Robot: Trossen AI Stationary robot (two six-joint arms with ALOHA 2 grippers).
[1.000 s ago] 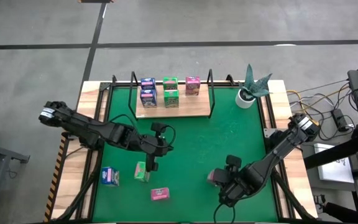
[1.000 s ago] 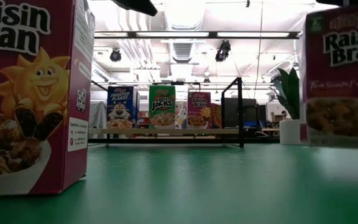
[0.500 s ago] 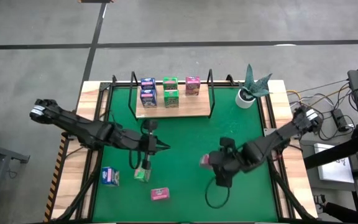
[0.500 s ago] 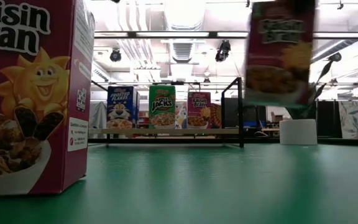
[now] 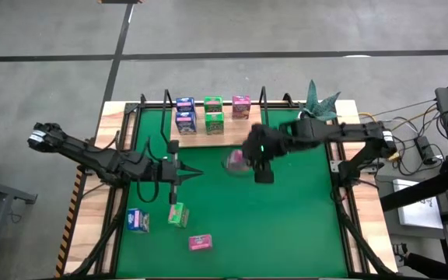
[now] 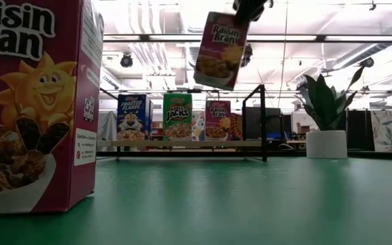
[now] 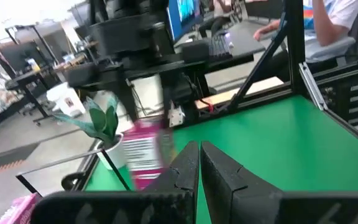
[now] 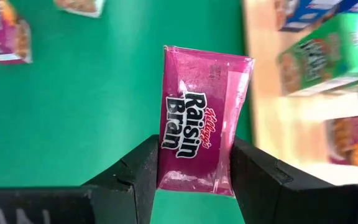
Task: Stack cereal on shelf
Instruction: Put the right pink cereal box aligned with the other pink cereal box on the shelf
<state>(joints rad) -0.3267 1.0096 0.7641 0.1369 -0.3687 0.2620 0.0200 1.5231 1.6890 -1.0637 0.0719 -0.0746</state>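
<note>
I've got a potted plant (image 5: 311,109) at the far right corner of the worktop (image 5: 208,208), well clear of the shelf (image 5: 216,124), and nothing sits between my raised box and the board. On the shelf I count five cereal boxes: two blue (image 5: 184,113), two green (image 5: 213,113) and one pink (image 5: 241,106), all standing. Loose on the green mat near my left arm lie a blue box (image 5: 137,220), a green box (image 5: 178,215) and a pink box (image 5: 200,243). My right tool (image 8: 194,177) is up in the air just in front of the shelf's right half, fingers (image 8: 138,174) clamped on either side of a pink Raisin Bran box (image 8: 199,134), which hangs tilted above the mat in the low view (image 6: 220,49). My left tool (image 7: 199,163) hovers over the mat above the green box, fingers pressed together, holding nothing
</note>
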